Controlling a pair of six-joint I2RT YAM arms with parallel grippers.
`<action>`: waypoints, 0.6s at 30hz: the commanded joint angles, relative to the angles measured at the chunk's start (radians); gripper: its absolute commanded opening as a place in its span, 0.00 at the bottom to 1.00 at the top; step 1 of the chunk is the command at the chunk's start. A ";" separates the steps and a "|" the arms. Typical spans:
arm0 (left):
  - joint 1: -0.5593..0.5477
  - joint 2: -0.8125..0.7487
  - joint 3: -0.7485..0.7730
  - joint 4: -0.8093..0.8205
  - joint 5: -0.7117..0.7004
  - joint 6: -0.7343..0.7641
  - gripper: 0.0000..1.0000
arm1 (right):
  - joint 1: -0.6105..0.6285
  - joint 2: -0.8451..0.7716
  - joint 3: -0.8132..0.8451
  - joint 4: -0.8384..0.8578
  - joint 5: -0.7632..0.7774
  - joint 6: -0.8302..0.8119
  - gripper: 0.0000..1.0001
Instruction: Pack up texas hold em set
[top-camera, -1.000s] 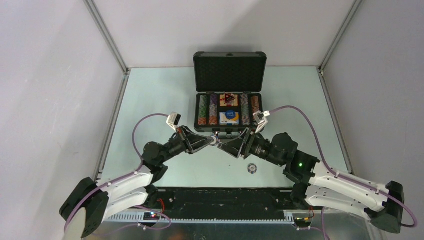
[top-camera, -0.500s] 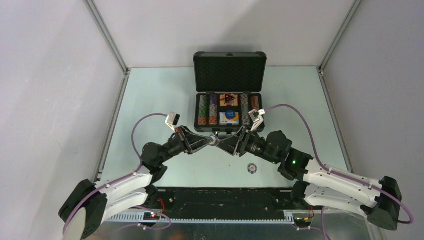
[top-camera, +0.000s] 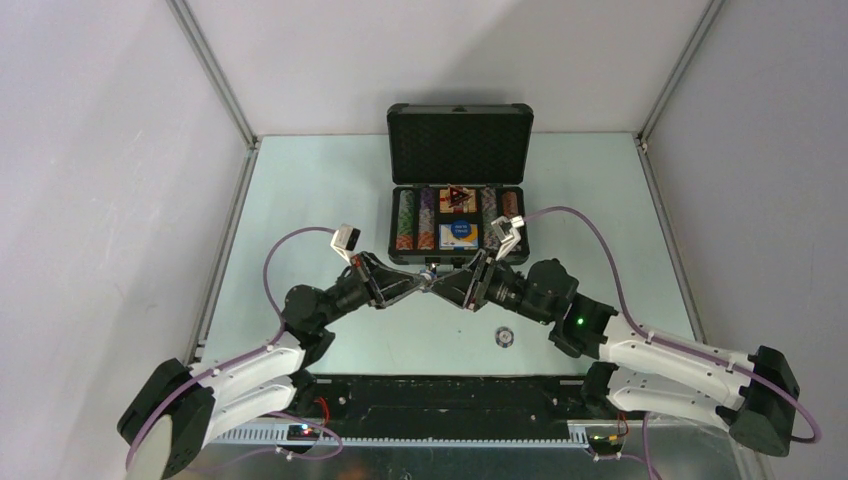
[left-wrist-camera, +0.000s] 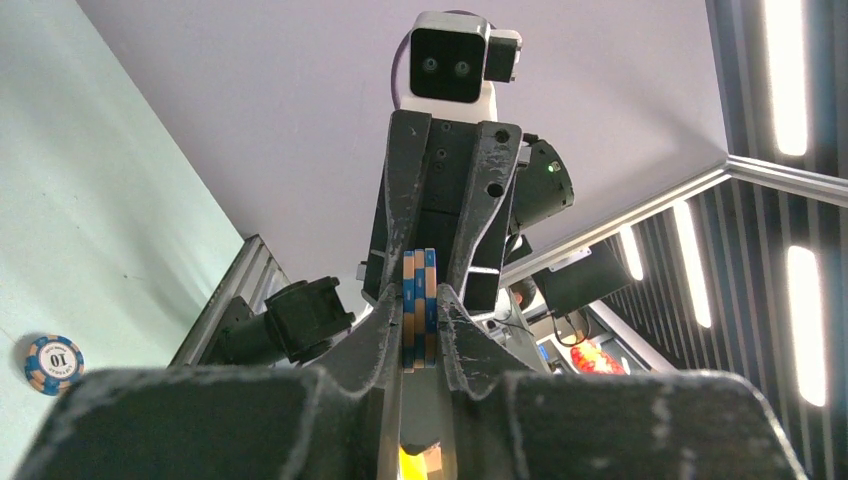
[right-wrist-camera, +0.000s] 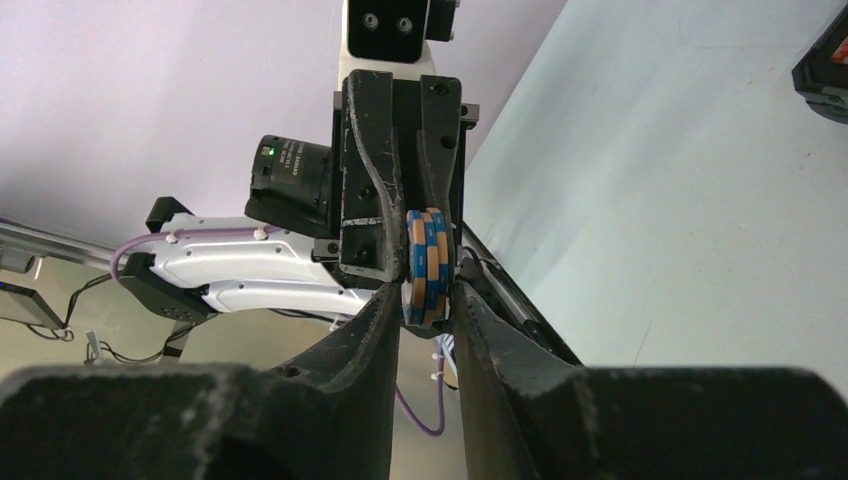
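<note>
My left gripper (top-camera: 424, 283) (left-wrist-camera: 420, 318) is shut on a stack of three blue-and-tan poker chips (left-wrist-camera: 419, 305) (right-wrist-camera: 427, 262), held on edge above the table in front of the briefcase (top-camera: 458, 142). My right gripper (top-camera: 441, 285) (right-wrist-camera: 426, 298) meets it tip to tip. Its jaws sit on either side of the same stack, narrowed close to the chip faces but still slightly open. The briefcase stands open, with rows of chips (top-camera: 406, 220), a card box (top-camera: 457, 200) and a blue-and-white piece (top-camera: 460, 235) in its tray.
One loose chip (top-camera: 505, 337) (left-wrist-camera: 54, 362) marked 10 lies flat on the table near the right arm's forearm. The briefcase's upright lid is at the table's back centre. Metal frame rails (top-camera: 222, 290) border the table's sides.
The right arm has moved left toward the left gripper, and its jaws have narrowed around the chip stack. The left gripper has held still, shut on the chips.
</note>
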 joint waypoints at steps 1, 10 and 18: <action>-0.008 -0.018 0.001 0.036 0.018 -0.007 0.00 | -0.008 0.010 0.011 0.074 -0.020 -0.005 0.27; -0.007 -0.019 -0.003 0.036 0.021 -0.004 0.00 | -0.016 0.021 0.011 0.065 -0.007 -0.010 0.00; -0.005 -0.015 -0.008 0.036 0.019 0.011 0.55 | -0.018 -0.021 0.011 0.012 0.066 -0.068 0.00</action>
